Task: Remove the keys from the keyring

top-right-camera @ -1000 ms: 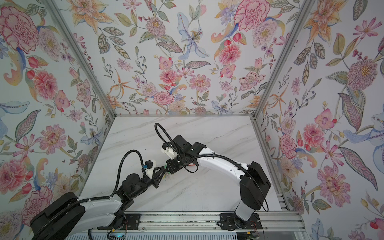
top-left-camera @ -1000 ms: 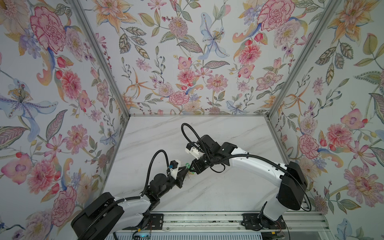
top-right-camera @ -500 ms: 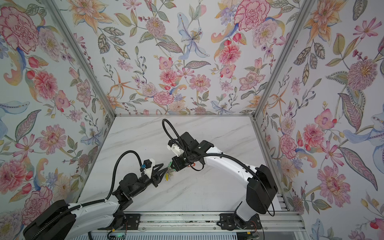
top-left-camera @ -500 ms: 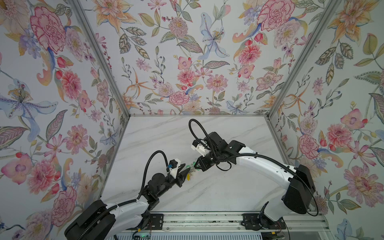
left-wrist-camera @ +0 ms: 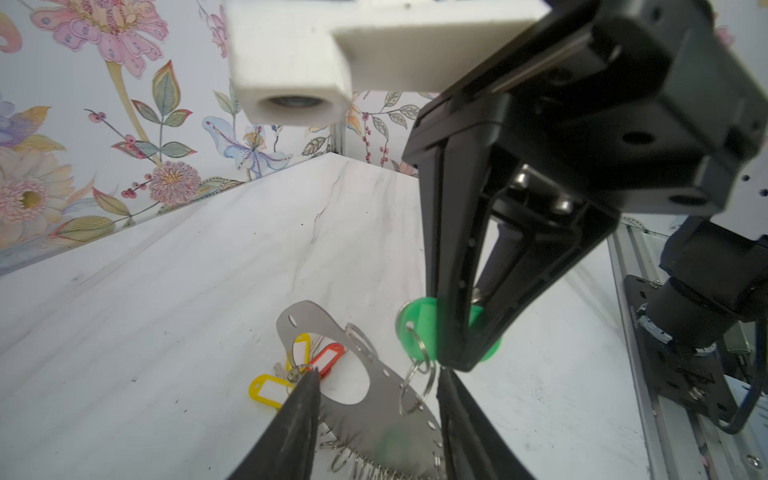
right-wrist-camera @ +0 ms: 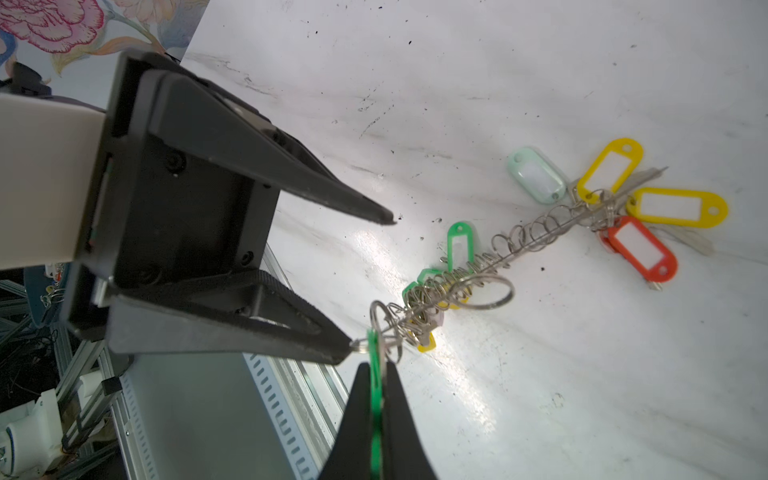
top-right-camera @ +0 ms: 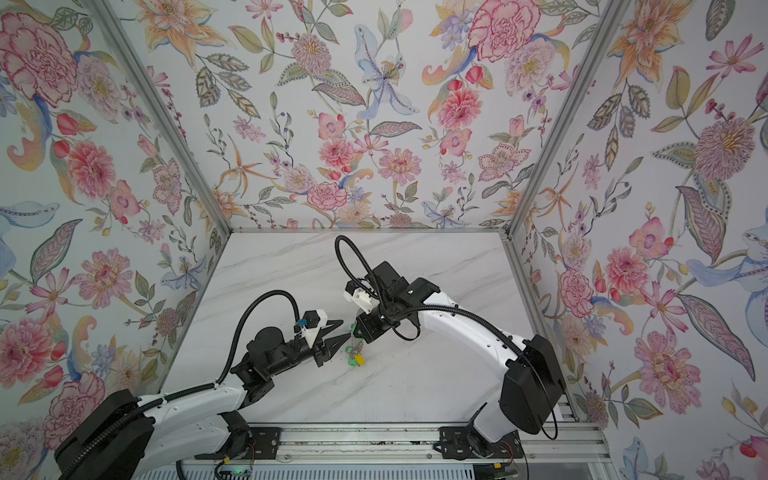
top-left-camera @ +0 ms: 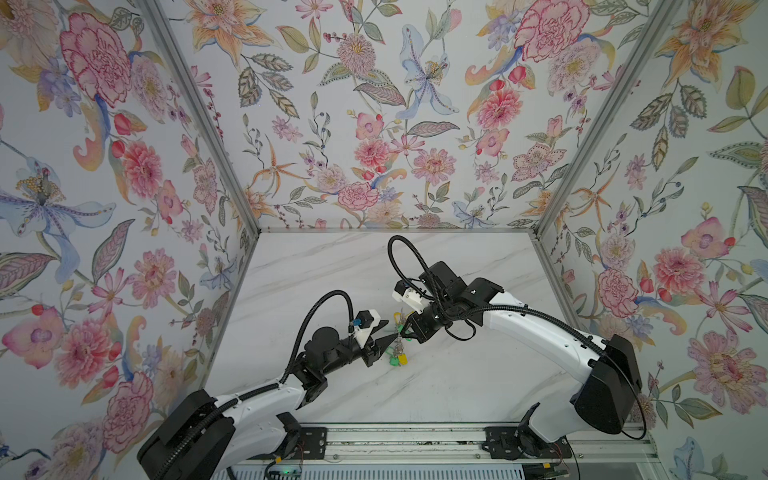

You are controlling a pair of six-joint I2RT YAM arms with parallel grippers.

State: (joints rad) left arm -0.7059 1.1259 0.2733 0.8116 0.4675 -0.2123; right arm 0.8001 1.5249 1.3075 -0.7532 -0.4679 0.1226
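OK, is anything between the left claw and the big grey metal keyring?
Nothing visible does. The open left claw sits right at the flat grey metal keyring; the right claw pinches a green oval plastic tag ringed to its rim.

Tabletop [top-left-camera: 332, 270]: bare marble open from 9 through 12 to 3 o'clock of the keyring [left-wrist-camera: 386, 415]. Centre blocked: left tool [top-left-camera: 391, 329], jaws apart, meets right tool [top-left-camera: 404, 332], clamped on a green tag [left-wrist-camera: 417, 328], above the keys [top-left-camera: 397, 359]. Floral walls [top-left-camera: 374, 124] on three sides; rail [top-left-camera: 395, 444] at 6 o'clock.
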